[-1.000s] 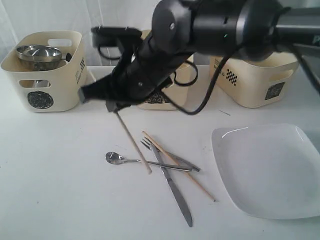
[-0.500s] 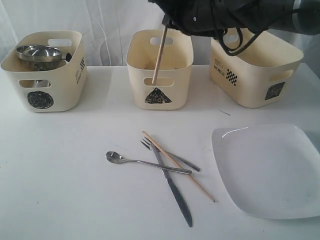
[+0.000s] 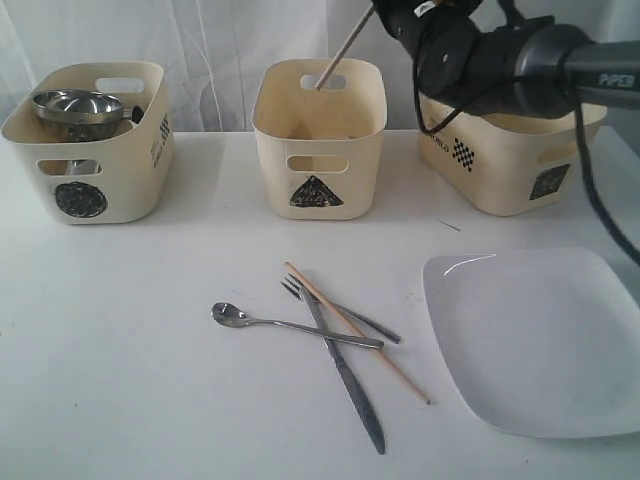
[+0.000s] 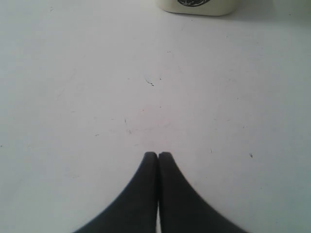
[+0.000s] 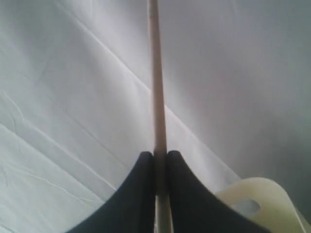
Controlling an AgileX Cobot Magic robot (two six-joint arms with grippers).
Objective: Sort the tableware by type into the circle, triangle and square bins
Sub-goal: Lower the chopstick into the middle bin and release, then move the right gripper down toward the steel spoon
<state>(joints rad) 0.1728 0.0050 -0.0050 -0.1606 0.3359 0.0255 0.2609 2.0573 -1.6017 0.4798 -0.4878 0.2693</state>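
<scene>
The right pincer [image 5: 156, 160] clamps a wooden chopstick [image 3: 344, 50] slanting down to the triangle bin [image 3: 318, 150]'s back rim, while the left pincer [image 4: 158, 158] hangs closed above the counter [image 4: 97, 97].

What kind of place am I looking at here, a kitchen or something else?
Probably a robot test bench, not a kitchen: a black robot arm, a white curtain backdrop, and a cream bin marked with a triangle for sorting.
</scene>
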